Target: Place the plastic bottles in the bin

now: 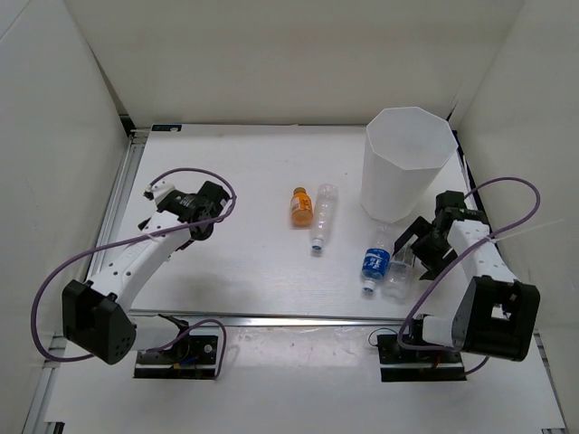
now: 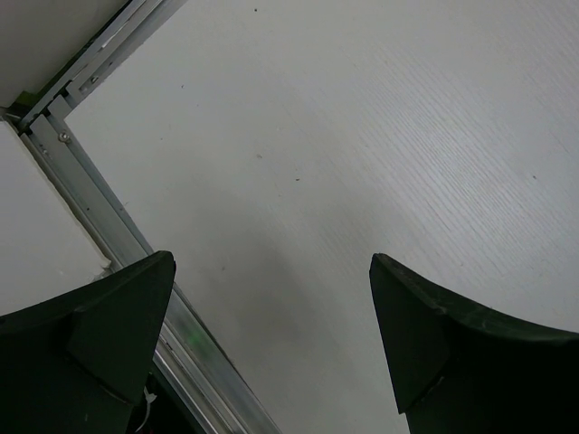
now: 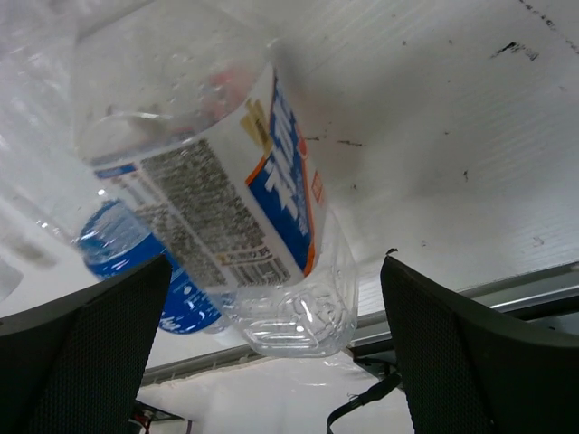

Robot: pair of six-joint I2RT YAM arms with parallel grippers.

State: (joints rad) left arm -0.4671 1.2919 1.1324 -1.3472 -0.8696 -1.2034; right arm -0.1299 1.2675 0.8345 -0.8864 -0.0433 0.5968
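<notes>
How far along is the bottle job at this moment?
Done: nothing yet; all four bottles lie on the table, outside the bin. In hand: the right hand hangs open over the wide bottle, not gripping it; the left hand is open over the table. Left: the wide bottle, blue-label bottle, slim bottle and orange bottle all need binning.

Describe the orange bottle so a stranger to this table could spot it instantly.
Find the tall white bin at the table's far right. Left of it, near the middle, two bottles lie side by side. The orange bottle is the left one, shorter than the slim clear bottle beside it, and the only one that isn't clear.
</notes>
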